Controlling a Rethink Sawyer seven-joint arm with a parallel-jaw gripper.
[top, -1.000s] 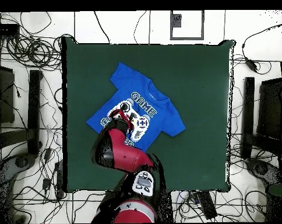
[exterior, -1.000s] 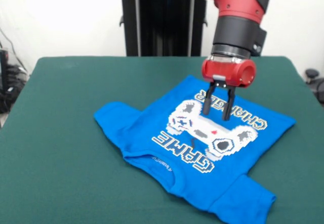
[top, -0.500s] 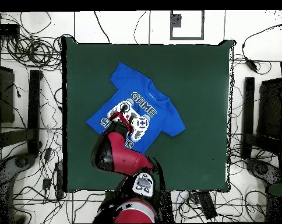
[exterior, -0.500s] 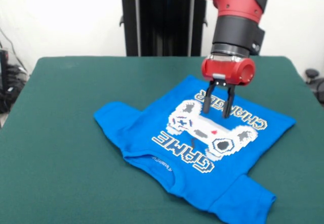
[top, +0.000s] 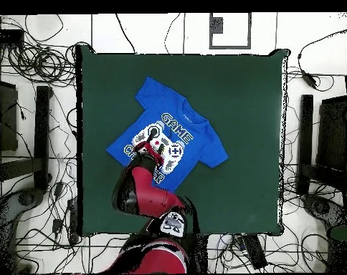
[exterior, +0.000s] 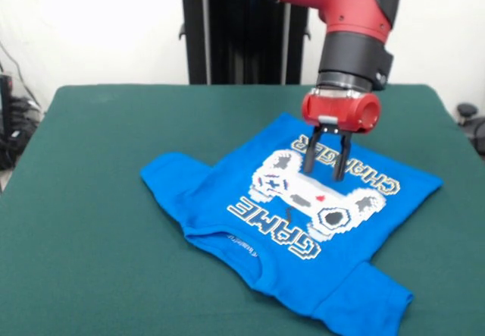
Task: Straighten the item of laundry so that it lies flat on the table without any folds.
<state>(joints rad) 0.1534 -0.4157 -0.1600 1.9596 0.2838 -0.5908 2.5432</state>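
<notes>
The bright blue T-shirt (exterior: 303,215) lies spread on the dark green table (exterior: 98,199), printed side up with the white controller and "GAME CHANGER" showing. Both sleeves lie out to the sides, and the cloth looks mostly flat. My gripper (exterior: 326,174) hangs just above the print near the shirt's hem, fingers open and empty. In the overhead view the shirt (top: 183,122) lies a little left of the table's centre, and the gripper (top: 148,148) is over its lower left part, with the arm hiding some cloth.
The black pedestal (exterior: 242,32) stands behind the table's far edge. Wide green cloth (top: 241,157) lies to the shirt's right in the overhead view. Cables and stands (top: 33,143) lie on the floor around the table.
The gripper has lowered slightly and drifted a little over the shirt. The arm has swung a bit in the overhead view. The shirt has not moved.
</notes>
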